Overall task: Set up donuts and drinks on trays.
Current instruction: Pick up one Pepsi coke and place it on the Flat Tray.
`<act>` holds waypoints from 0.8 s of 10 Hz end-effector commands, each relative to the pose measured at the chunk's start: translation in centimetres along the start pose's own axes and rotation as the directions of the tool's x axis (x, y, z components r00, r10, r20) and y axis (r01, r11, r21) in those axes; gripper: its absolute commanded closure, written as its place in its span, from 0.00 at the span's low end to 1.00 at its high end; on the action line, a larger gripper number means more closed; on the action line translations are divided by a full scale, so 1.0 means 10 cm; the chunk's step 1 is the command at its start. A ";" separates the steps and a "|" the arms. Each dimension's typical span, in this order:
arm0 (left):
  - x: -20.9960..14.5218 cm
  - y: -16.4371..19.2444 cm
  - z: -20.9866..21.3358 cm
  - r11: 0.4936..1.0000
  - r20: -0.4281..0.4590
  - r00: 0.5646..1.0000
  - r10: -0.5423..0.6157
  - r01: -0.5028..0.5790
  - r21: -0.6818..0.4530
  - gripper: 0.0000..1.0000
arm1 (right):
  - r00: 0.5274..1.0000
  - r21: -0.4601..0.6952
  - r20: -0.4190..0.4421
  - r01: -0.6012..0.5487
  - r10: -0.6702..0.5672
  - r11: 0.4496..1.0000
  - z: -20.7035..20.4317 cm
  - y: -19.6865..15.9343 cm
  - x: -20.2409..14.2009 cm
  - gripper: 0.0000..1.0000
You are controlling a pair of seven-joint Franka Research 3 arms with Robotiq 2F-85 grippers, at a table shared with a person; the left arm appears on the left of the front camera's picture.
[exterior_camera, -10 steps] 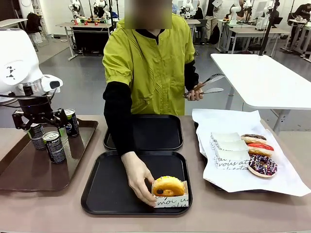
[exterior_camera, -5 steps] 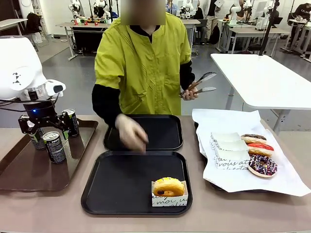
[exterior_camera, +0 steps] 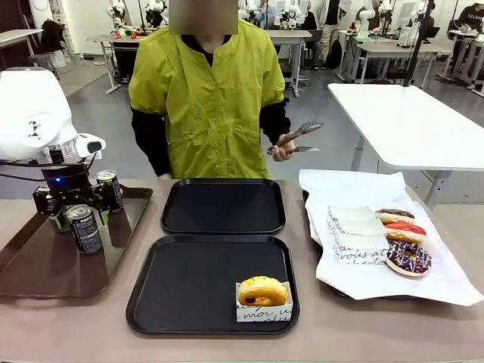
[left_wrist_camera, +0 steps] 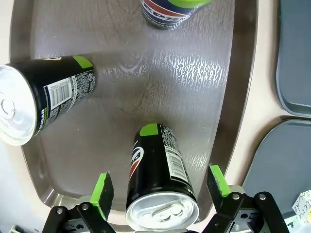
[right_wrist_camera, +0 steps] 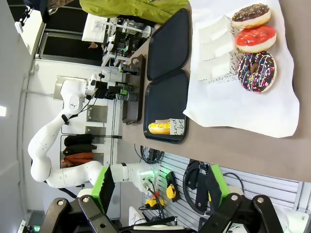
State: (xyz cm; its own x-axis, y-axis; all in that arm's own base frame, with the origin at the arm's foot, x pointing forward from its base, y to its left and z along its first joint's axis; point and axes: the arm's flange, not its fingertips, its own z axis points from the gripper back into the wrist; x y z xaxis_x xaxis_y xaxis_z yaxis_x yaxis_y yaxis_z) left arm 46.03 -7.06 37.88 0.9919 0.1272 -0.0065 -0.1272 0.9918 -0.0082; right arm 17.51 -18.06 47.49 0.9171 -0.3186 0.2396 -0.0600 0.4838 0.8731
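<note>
Three black drink cans stand on a long brown tray (exterior_camera: 30, 272) at the left. My left gripper (exterior_camera: 69, 206) hangs open over them. In the left wrist view its green fingertips (left_wrist_camera: 103, 188) flank the top of the nearest can (left_wrist_camera: 158, 165) without touching it. A second can (left_wrist_camera: 39, 104) stands to the left and a third (left_wrist_camera: 167, 12) farther off. One yellow donut (exterior_camera: 262, 292) in a white sleeve sits in the near black tray (exterior_camera: 189, 302). The far black tray (exterior_camera: 223, 206) holds nothing. My right gripper (right_wrist_camera: 160, 189) is open, high off the table's side.
A person in a yellow top stands across the table holding metal tongs (exterior_camera: 299, 136). At the right, white paper (exterior_camera: 446, 283) carries three frosted donuts (exterior_camera: 409, 257) and a stack of paper sleeves (exterior_camera: 355, 234). A white table (exterior_camera: 408, 121) stands behind.
The person's hand let go of the sleeved donut and pulled back from the near tray. My left gripper came down a little over the cans, still open.
</note>
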 end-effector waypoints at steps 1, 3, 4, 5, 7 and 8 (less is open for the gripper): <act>0.07 -0.01 0.00 0.999 -0.023 0.999 -0.026 0.025 -0.025 0.00 | 1.000 0.016 -0.002 -0.013 0.013 1.000 -0.01 0.00 0.02 0.00; 0.05 -0.01 -0.02 0.999 -0.043 0.999 -0.034 0.033 -0.024 0.00 | 1.000 0.016 -0.002 -0.013 0.013 1.000 -0.01 0.00 0.02 0.00; 0.05 0.00 -0.02 0.999 -0.041 0.999 -0.034 0.033 -0.023 0.00 | 1.000 0.016 -0.002 -0.013 0.013 1.000 -0.01 0.00 0.02 0.00; 0.05 0.00 -0.02 0.999 -0.038 0.999 -0.036 0.035 -0.018 0.00 | 1.000 0.016 -0.002 -0.013 0.013 1.000 -0.01 0.00 0.02 0.00; 0.03 0.01 -0.03 0.999 -0.032 0.998 -0.049 0.048 -0.019 0.57 | 1.000 0.016 -0.002 -0.013 0.013 1.000 -0.01 0.00 0.02 0.00; 0.02 0.01 -0.03 0.998 -0.037 0.998 -0.052 0.051 -0.020 0.57 | 1.000 0.016 -0.002 -0.013 0.013 1.000 -0.01 0.00 0.02 0.00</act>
State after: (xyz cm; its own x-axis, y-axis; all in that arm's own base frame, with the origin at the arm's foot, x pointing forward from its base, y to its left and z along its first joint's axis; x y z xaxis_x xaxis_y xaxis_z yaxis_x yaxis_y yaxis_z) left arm 46.34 -7.12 37.35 0.9953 0.0917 -0.0315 -0.0921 0.9957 -0.0089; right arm 17.51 -18.06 47.49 0.9171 -0.3186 0.2396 -0.0600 0.4838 0.8731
